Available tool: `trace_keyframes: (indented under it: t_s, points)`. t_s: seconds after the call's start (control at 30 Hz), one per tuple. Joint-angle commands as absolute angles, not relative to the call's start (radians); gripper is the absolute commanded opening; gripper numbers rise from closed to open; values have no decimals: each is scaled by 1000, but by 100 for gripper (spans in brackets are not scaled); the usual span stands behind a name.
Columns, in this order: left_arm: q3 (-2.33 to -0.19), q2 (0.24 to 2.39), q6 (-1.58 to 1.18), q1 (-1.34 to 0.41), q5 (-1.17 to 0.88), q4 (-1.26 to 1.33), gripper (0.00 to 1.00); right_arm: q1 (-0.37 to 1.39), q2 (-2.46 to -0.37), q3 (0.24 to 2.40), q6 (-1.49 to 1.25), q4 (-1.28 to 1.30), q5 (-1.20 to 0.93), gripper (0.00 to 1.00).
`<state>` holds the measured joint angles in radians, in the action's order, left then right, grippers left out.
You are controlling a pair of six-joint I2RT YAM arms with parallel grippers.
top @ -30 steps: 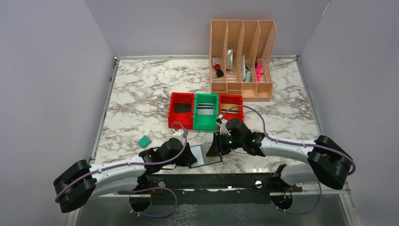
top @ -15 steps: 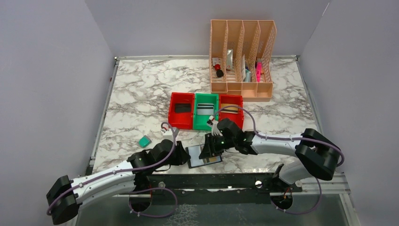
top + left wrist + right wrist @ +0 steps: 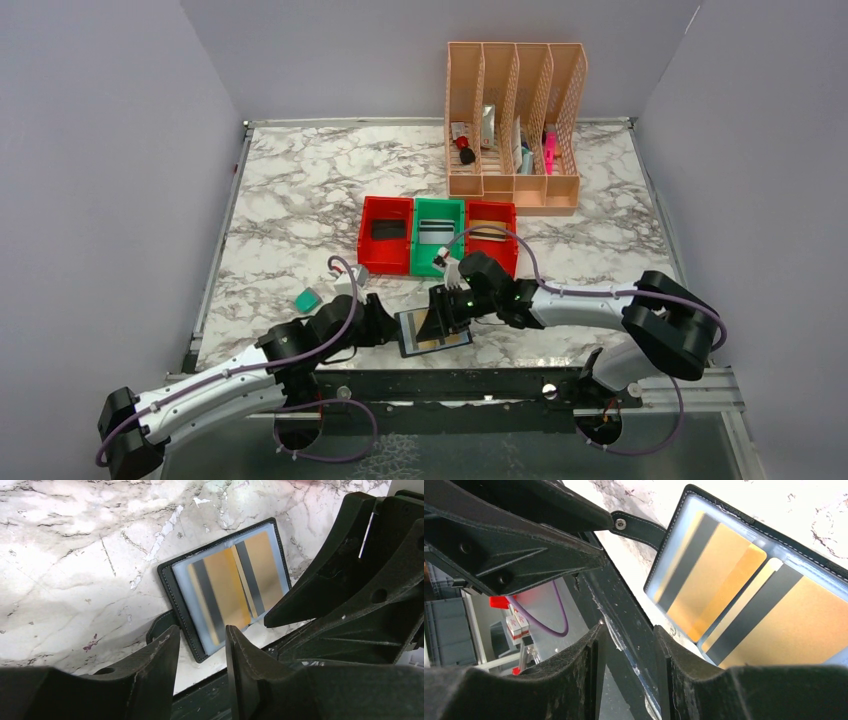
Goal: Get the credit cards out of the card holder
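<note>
At the table's (image 3: 300, 200) near edge, the black card holder (image 3: 434, 331) lies open, gold cards (image 3: 227, 587) in its pockets, between the left gripper (image 3: 200, 635) and right gripper (image 3: 626, 630), both with jaws slightly parted, holding nothing; farther back sit red and green bins (image 3: 413, 236), then a peach rack (image 3: 515, 190).

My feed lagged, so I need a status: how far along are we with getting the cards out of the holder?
Done: the card holder lies open flat at the table's near edge. In hand: nothing. The left gripper and right gripper are close by it, jaws apart and empty. Left: some gold striped cards still sit in its pockets and need pulling out.
</note>
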<state>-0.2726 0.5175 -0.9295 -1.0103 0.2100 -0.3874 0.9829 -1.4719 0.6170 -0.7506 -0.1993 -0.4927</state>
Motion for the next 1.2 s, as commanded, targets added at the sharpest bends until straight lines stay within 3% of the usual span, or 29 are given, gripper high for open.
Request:
trace_keyframes:
  t_s: [0.0,0.17,0.47,0.8,1.17]
  points:
    - [-324,542,-911,-1014,220,-399,44,993,-1445,636,-729,-242,-526,45]
    - [-339,590,-873,-1014,175,-391,48,994,-1387,596,-749,-185,-380,45]
    - [-327,725,-841,-1014,63,-217,47,994,-1338,556,-823,-88,-132,41]
    - [-288,815,-844,-1014,48,-150,44,993,-1417,554,-834,-160,-205,41]
    - [-222,869,-864,-1014,31,-94,31,993,-1528,558,-864,-258,-302,37]
